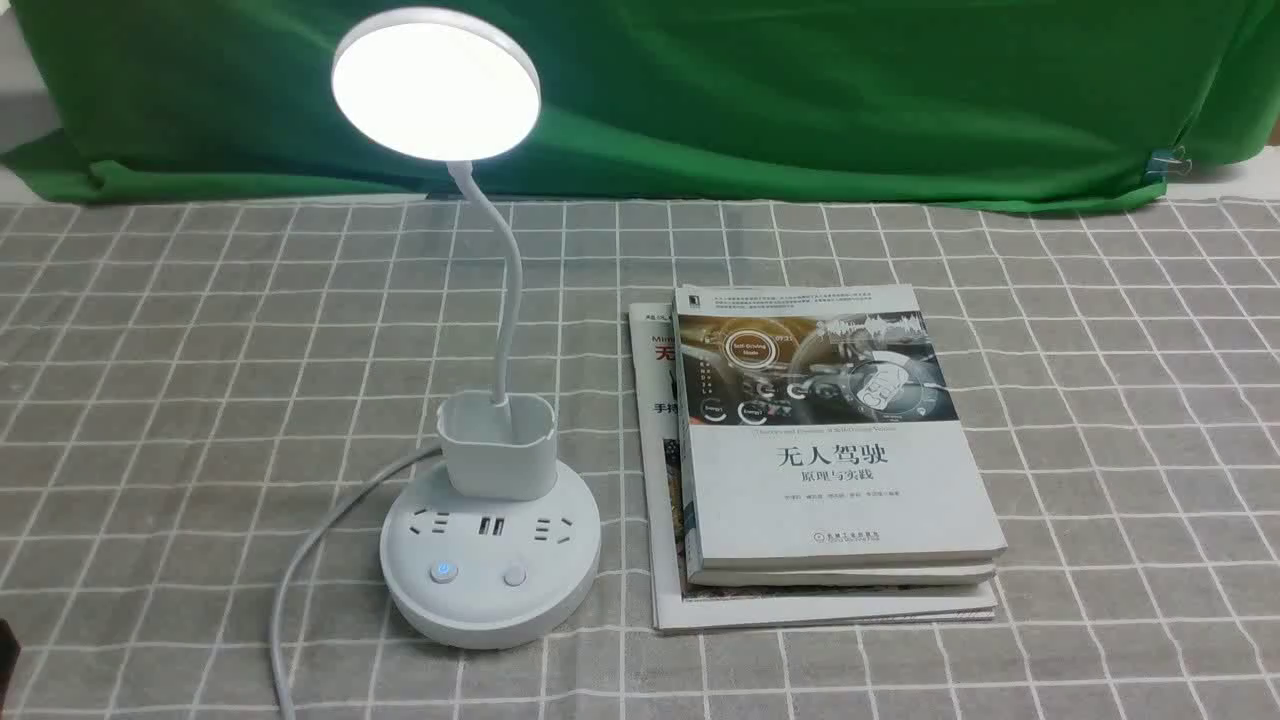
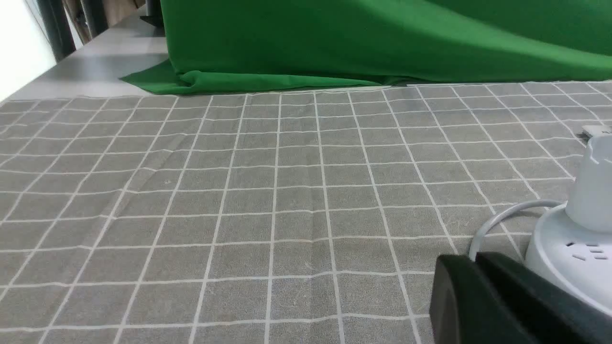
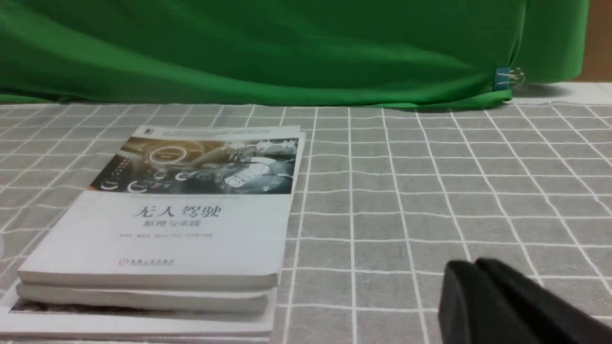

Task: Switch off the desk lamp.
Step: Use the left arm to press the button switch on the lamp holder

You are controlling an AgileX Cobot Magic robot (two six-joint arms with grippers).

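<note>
Glowing desk lamp (image 1: 497,450) in front view, left wrist catching only base (image 2: 569,260)

**Front view:** a raised camera on the robot's side looks forward and down over the desk (image 1: 150,400) to the cloth (image 1: 800,90). The lamp (image 1: 490,560) and books (image 1: 830,480) are whole in frame.

**Left wrist view:** low, near the desk surface and facing the cloth. The left end effector (image 2: 478,272) sits at the frame edge, with the lamp base close by.

**Right wrist view:** equally low, close to the books. The right end effector (image 3: 478,277) sits at the frame edge.

**Shared parts:** desk and cloth appear in all three views.
</note>
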